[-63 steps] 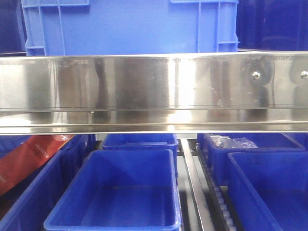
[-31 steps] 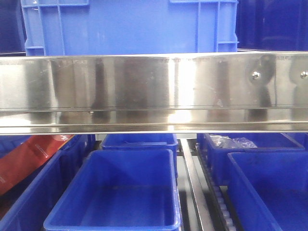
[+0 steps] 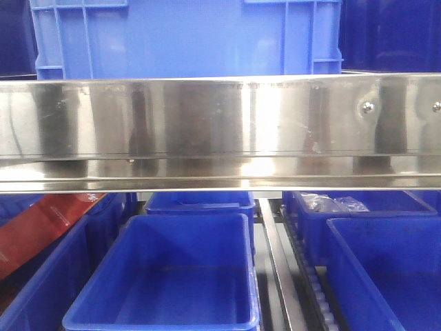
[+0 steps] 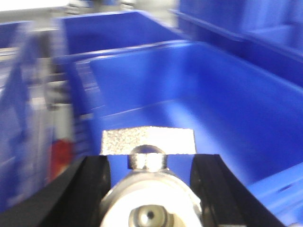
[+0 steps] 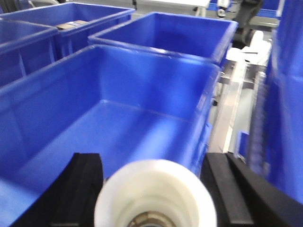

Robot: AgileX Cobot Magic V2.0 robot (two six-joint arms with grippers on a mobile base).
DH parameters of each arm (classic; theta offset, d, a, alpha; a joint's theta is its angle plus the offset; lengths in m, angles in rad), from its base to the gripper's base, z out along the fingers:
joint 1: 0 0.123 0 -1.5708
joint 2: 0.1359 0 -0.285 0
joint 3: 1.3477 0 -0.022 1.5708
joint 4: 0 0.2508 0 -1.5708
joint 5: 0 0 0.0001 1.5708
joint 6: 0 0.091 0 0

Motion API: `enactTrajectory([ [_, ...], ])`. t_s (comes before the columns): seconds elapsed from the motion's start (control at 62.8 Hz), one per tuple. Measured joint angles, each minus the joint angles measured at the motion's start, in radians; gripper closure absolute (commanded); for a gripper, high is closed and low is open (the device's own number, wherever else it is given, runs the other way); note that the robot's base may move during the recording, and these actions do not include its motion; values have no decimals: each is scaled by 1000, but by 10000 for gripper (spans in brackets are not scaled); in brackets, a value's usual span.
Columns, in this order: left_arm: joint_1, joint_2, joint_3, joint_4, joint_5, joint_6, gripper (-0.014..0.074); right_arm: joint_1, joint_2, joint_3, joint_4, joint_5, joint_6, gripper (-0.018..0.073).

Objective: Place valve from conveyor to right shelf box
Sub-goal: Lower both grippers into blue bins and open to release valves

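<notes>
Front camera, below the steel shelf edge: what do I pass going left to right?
Red packet in the left blue bin → centre blue bin → metal rail → right blue bin.

steel shelf | upper level: pale blue crate | below: open blue boxes side by side

Polished steel shelf beam spans view, glare patches; roller track below.
</notes>
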Motion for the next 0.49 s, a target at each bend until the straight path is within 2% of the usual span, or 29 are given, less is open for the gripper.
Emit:
enactTrajectory([
  [0.111,-52,112,-63,0,-17,2,708,35,97,-91,0,-12,0,722],
  [0.271,-105,229,-104,0,-104,2,708,73,206,-151,2,-84,-2,722],
  [0.493,-127,341,-123,0,-157,4,701,77,308,-155,2,-137,-2,722],
])
